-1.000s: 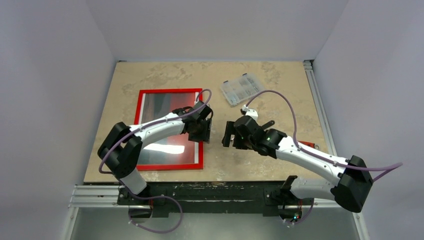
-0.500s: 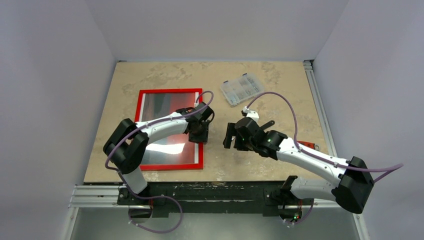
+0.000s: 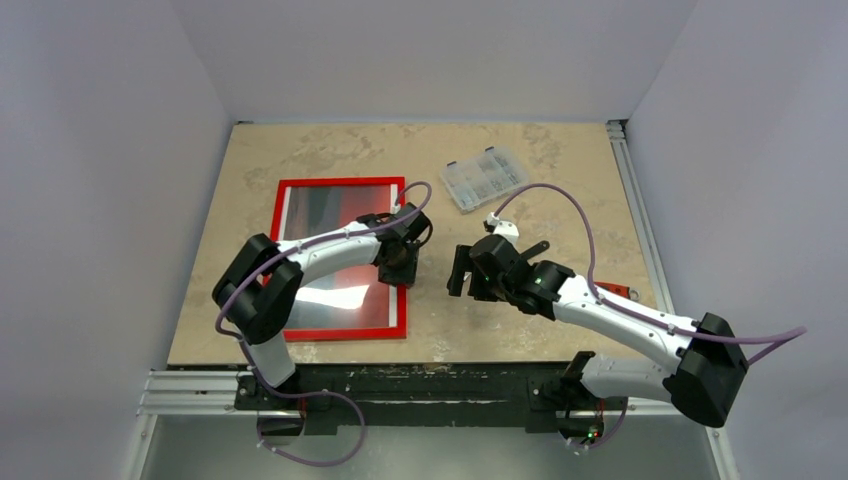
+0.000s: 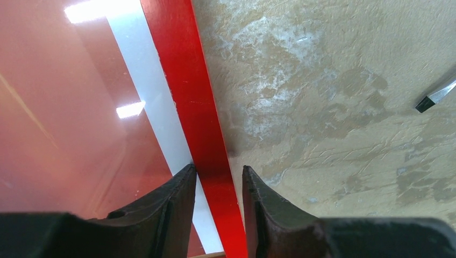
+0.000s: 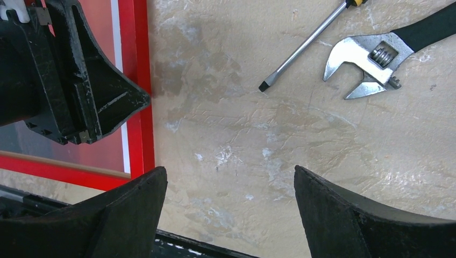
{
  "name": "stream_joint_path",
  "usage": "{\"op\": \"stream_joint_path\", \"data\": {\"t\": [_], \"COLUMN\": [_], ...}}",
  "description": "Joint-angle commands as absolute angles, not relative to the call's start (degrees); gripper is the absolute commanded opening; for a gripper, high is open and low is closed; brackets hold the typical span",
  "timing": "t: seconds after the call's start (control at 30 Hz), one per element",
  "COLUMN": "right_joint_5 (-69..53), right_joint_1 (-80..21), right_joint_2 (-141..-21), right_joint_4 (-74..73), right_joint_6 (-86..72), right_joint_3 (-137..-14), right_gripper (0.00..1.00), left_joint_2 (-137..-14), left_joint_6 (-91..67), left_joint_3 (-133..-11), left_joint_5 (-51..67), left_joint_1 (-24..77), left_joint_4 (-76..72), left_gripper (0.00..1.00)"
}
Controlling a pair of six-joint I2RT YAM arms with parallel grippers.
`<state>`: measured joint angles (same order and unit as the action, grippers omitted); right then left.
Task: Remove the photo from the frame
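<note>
Shows left gripper (image 4: 218,169) narrowly parted astride the right rail of the frame (image 4: 183,80), not visibly pinching, with the photo (image 4: 64,107) seated face-up inside, flat on the table (image 4: 322,107); right gripper (image 5: 228,171) spread wide, empty, just beside. Risks hoisting frame and photo together if closed on the rail alone — or skidding off so thin an edge.

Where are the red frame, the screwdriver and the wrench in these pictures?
The frame (image 4: 196,107): left wrist view, on its red right-hand rail.
The screwdriver (image 5: 304,47): right wrist view, on the middle of its metal shaft.
The wrench (image 5: 353,54): right wrist view, on its silver head.
</note>
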<state>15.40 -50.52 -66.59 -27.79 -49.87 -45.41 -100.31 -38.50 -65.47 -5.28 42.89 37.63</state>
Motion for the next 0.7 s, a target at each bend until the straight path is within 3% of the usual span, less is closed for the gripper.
{"op": "stream_joint_path", "data": {"t": [0.0,0.13,0.33,0.4,0.47,0.53,0.67], "right_joint_5": [16.22,16.18,16.29,16.12,15.18,13.2,2.04], "right_joint_1": [-50.71,-50.71,-50.71,-50.76,-50.71,-50.71,-50.63], "right_joint_2": [-66.52,-66.49,-66.6,-66.83,-66.96,-66.62,-64.09], "right_joint_4": [-26.02,-26.01,-26.02,-25.82,-24.62,-22.35,-7.58], "right_joint_6": [-49.97,-49.83,-49.92,-49.92,-49.05,-48.55,-46.92], "right_joint_3": [-44.97,-44.99,-44.93,-44.72,-44.01,-42.12,-35.3], "right_gripper": [0.86,0.86,0.86,0.86,0.86,0.87,0.91], "left_joint_2": [-102.68,-103.94,-105.31,-104.96,-103.06,-100.06,-94.09], "left_joint_6": [-36.94,-38.26,-40.2,-40.26,-40.25,-39.02,-37.55], "left_joint_3": [-66.69,-67.24,-68.36,-67.99,-67.33,-66.66,-66.35], "left_joint_5": [-7.08,-8.26,-10.92,-10.99,-11.35,-10.36,-7.28], "left_joint_1": [43.24,43.56,44.85,45.19,45.31,45.33,44.95], "left_joint_4": [36.06,37.51,39.11,38.72,38.29,37.32,37.59], "left_gripper": [0.39,0.43,0.35,0.27,0.05,0.0,0.0]}}
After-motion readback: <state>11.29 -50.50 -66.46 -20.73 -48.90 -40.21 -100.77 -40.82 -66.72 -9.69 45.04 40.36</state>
